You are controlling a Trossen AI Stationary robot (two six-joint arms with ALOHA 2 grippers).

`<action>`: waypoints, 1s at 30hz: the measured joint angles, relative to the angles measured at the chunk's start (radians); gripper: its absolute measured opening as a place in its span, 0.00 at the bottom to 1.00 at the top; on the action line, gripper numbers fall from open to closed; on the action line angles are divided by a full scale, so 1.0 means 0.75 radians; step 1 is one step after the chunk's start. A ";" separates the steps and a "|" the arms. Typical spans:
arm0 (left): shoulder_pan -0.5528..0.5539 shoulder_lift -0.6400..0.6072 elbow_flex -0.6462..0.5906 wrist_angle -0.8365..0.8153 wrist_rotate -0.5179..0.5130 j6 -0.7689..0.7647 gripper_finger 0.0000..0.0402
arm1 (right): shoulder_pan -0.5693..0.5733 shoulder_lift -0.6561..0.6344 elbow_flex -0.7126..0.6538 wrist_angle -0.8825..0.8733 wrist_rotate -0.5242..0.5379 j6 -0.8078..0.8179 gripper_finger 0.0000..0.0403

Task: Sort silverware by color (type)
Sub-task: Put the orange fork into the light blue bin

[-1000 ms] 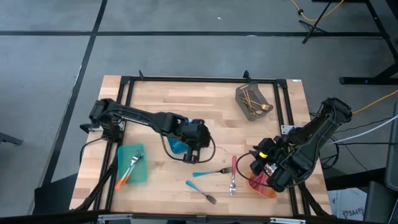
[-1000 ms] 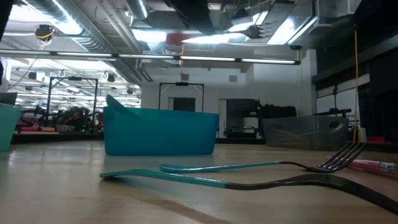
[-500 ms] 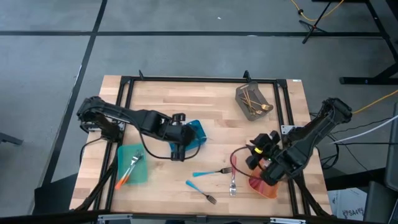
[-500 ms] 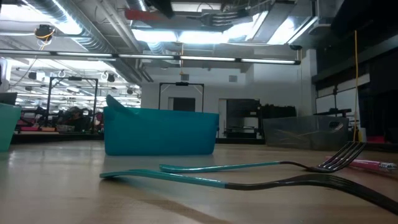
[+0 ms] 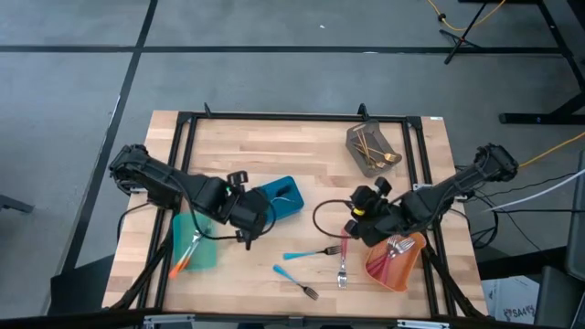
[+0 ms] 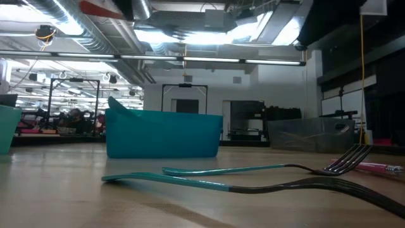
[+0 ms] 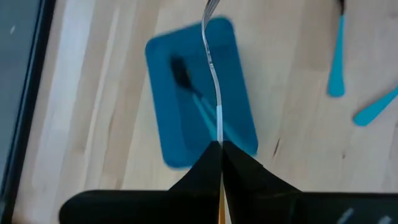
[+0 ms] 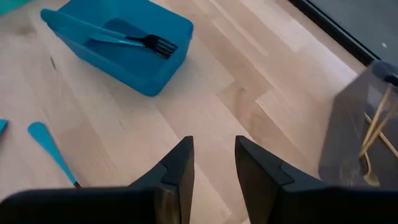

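Mostly bare wood table, dim lab bkgd.

We see bare table open across the far side; nearer, three loose forks clutter the lane between the teal bin and the orange bin, with the blue bin mid-table.

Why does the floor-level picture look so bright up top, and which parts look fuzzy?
Low view: ceiling strip lights glare white; the nearest blue-handled fork lies soft-focused, while the blue bin looks sharper. Left wrist view: the blue bin is blurred, the held fork fairly sharp. High view: evenly lit, soft shadows.
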 joint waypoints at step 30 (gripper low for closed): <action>-0.493 0.002 -0.004 -0.326 -0.099 -1.141 0.00 | -0.398 0.000 0.000 0.454 -0.406 -0.874 0.26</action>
